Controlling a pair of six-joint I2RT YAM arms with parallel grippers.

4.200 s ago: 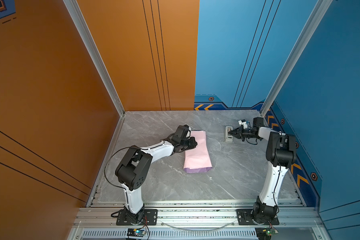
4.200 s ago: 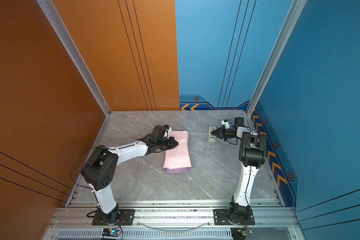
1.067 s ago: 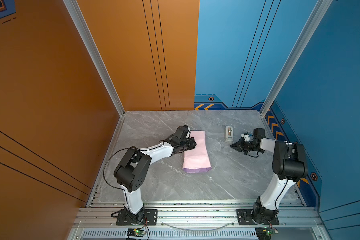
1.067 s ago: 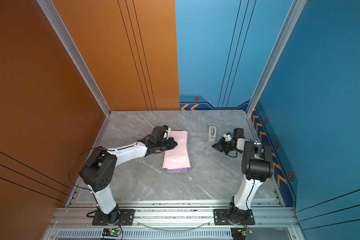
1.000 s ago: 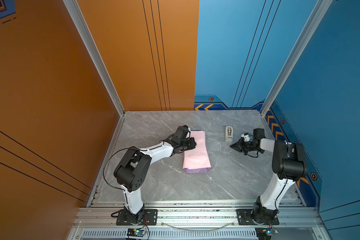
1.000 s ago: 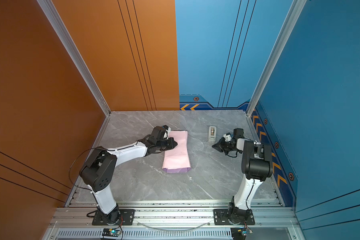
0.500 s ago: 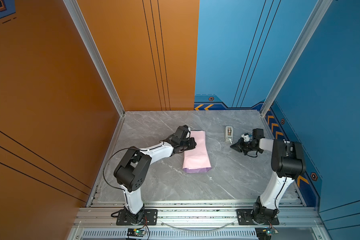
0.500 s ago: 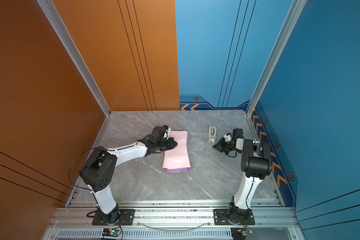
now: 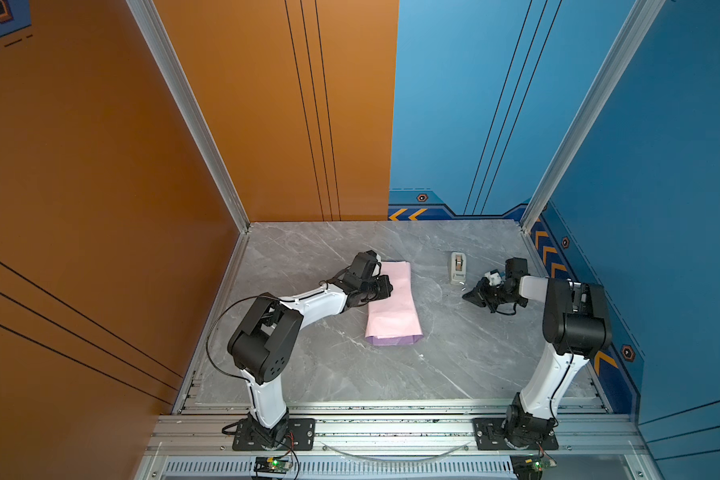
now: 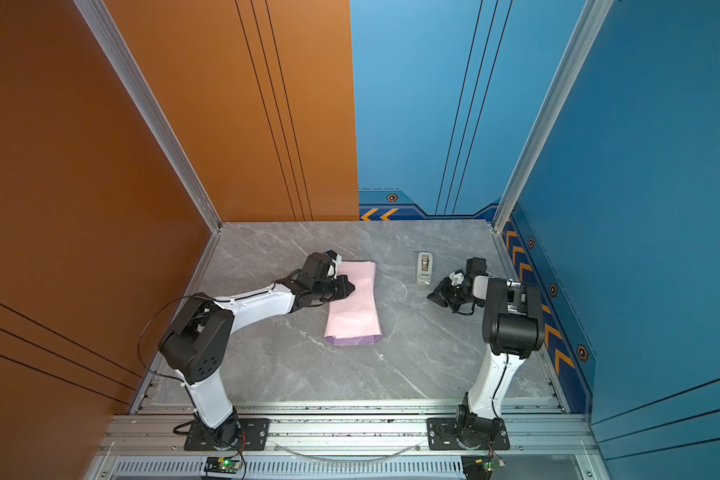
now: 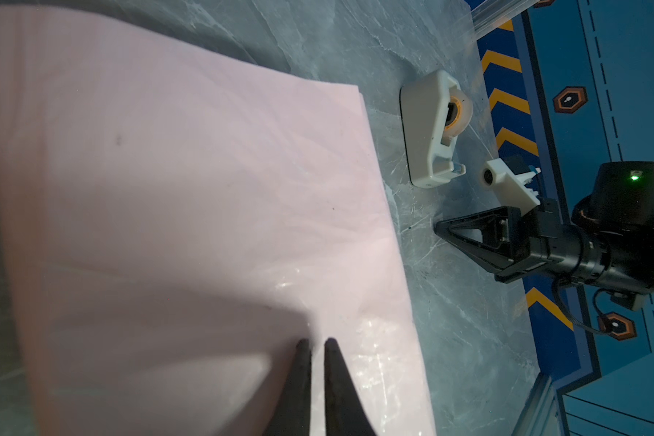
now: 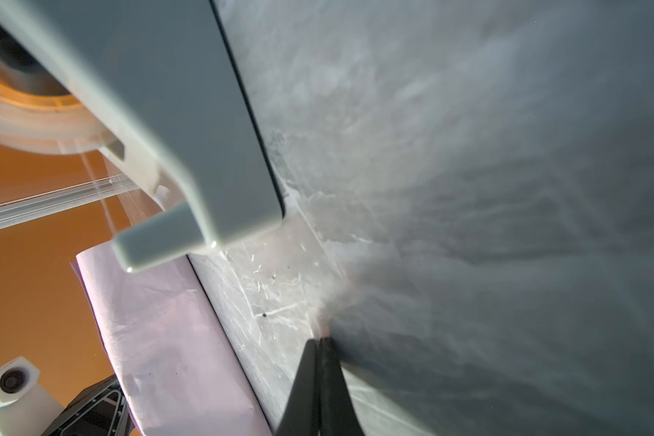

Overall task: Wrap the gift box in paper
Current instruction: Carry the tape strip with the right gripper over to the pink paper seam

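The paper lies folded into a long pale pink packet mid-table, with a lilac strip along its near end. The gift box is hidden. My left gripper rests on the packet's far left part, its fingers all but closed with only a thin slit and nothing between them. My right gripper sits low over the table near the beige tape dispenser. It is shut, and what looks like a clear tape strip ends at its tips.
The dispenser stands between the paper and the blue right wall. Orange wall on the left, blue and orange wall at the back. A metal rail edges the table's near side, where both arm bases are bolted.
About four seconds ago my right gripper was at the dispenser; it has since drawn back toward the near side. In the last second it moves slowly. The left arm and the paper stay put.
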